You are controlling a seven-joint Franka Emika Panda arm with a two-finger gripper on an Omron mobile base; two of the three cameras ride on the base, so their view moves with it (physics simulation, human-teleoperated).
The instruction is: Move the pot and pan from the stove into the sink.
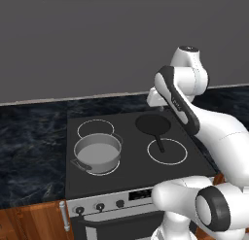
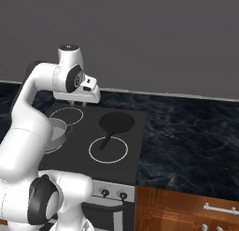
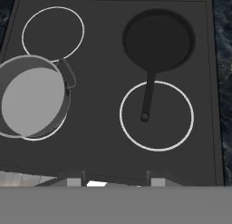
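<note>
Overhead and flanking views of the stove (image 3: 108,141) at the outset of the transfer task. The pot (image 3: 34,96), grey with two dark side handles, sits on the front burner at about 9 o'clock in the hand view, overlapping the white ring mark beneath it; in the left base view it stands at the 8 o'clock burner of the cooktop. The pan (image 3: 157,39), flat and black, rests on the rear burner at about 1 o'clock in the hand view, with its long handle running down toward 6 o'clock so that the handle end lies inside the front ring mark. Pot and pan are well apart, with bare black glass between them.

The hand (image 2: 79,103) hangs high above the front half of the stove, pointing down, and touches neither vessel. Its finger tips (image 3: 156,181) barely rise into the hand view, and from these pictures one cannot tell how far the jaws stand apart; nothing is held between them.

Progress, as judged from this arrangement: neither vessel has left the cooktop, so both transfers remain to be done. The dark marbled worktop (image 2: 186,136) flanks the stove on both sides. The likely first step is a descent onto one vessel, probably by the pan's handle or the pot's rim.
</note>
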